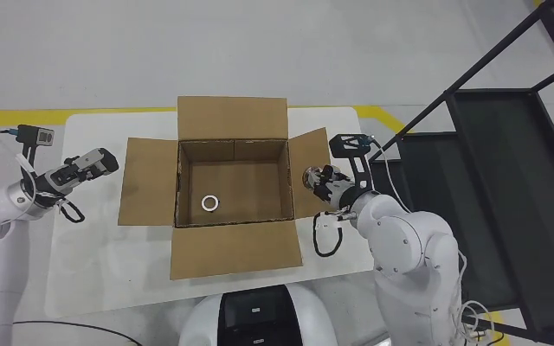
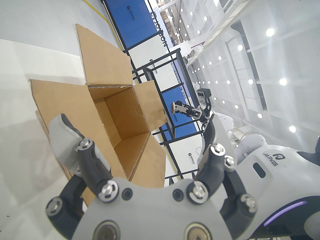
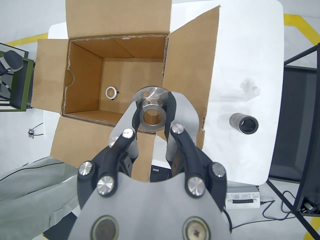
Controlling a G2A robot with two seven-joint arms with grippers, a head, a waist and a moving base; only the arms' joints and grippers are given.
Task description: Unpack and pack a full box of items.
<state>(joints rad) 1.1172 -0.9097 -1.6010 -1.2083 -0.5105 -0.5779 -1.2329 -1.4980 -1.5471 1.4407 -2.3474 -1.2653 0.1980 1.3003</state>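
The right claw grips one flanged bushing over the one open box; the left claw gapes wide beside it. One ring lies inside, one cylinder on the bench.

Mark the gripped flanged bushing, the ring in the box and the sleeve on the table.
flanged bushing (image 3: pixel 150 91): right wrist view, its flange.
white ring (image 3: pixel 106 92): right wrist view, its band.
metal sleeve (image 3: pixel 235 120): right wrist view, its side wall.
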